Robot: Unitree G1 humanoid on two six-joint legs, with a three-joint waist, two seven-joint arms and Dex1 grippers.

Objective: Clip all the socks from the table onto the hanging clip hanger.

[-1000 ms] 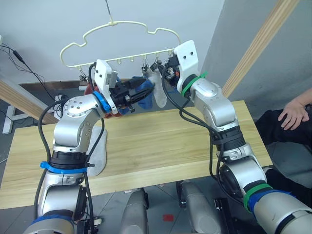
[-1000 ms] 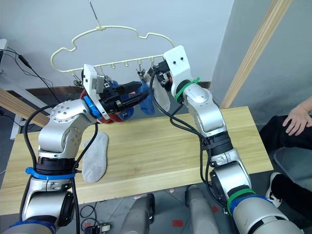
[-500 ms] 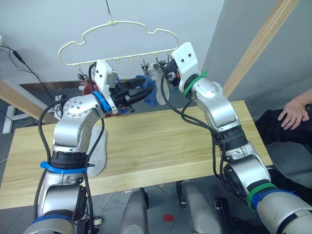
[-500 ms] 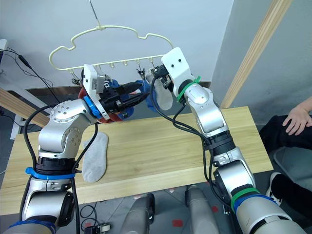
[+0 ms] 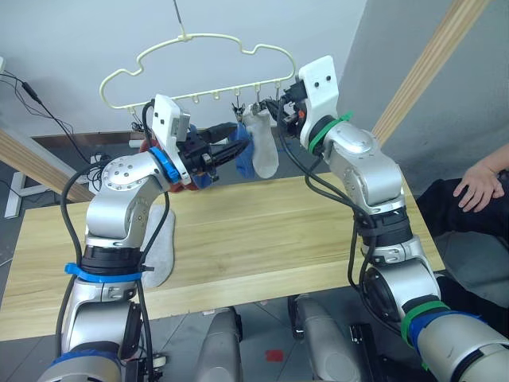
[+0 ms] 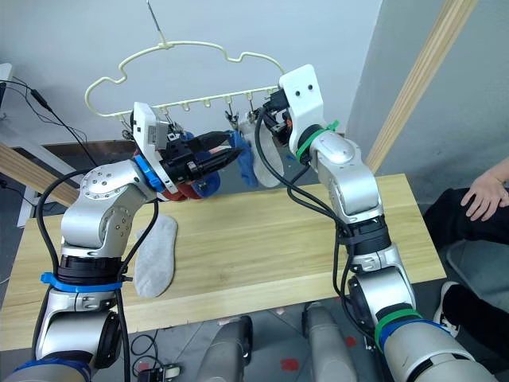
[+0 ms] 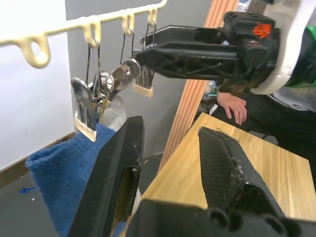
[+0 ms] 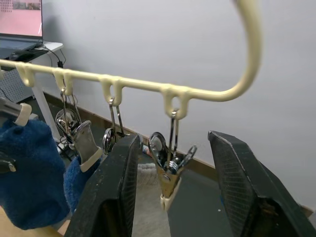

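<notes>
Pale yellow clip hanger point(image 5: 199, 68) hangs above the table point(image 5: 262, 231); a blue sock point(image 5: 242, 151) and a light grey sock point(image 5: 261, 147) hang from its clips, and another grey sock point(image 6: 155, 255) lies on the table by my left arm. My left gripper point(image 7: 170, 143) — fingers apart, grasping nothing — sits just beside the blue sock. My right gripper point(image 8: 170, 148) — also spread — flanks an empty clip point(image 8: 168, 165) without closing on it.

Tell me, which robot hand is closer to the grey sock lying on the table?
The left. The left gripper is up by the clip hanger, above the table's left half, where the grey sock lies. The right gripper is farther over, at the hanger's right end.
</notes>
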